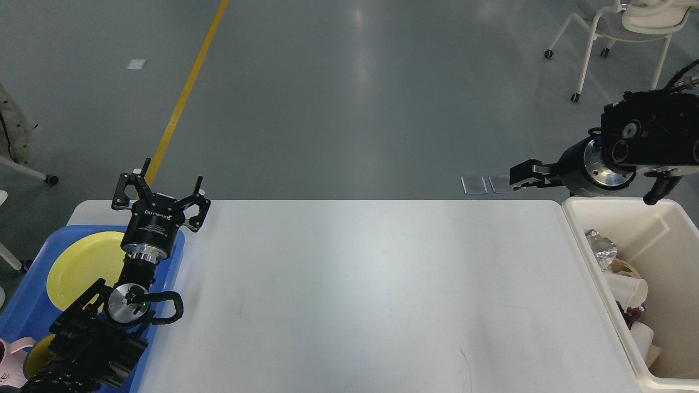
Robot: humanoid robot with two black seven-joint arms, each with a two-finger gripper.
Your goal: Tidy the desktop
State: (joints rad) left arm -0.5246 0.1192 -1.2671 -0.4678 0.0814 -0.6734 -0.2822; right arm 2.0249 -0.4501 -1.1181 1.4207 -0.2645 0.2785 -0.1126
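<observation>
The white desktop (371,295) fills the middle of the head view, and nothing lies on its bare surface. My left gripper (163,184) is open and empty. It is held level over the far right corner of the blue tray (30,311), at the desktop's left end. My right gripper (521,176) points left, in the air just beyond the desktop's far right corner, next to the cream bin (674,240). I see it side-on, so its fingers cannot be told apart. Nothing shows in it.
The blue tray holds a yellow plate (82,267), and a pink cup (13,355) sits at its near end. The cream bin holds crumpled foil (600,248) and paper cups (628,289). A wheeled chair (628,33) stands on the floor at the far right.
</observation>
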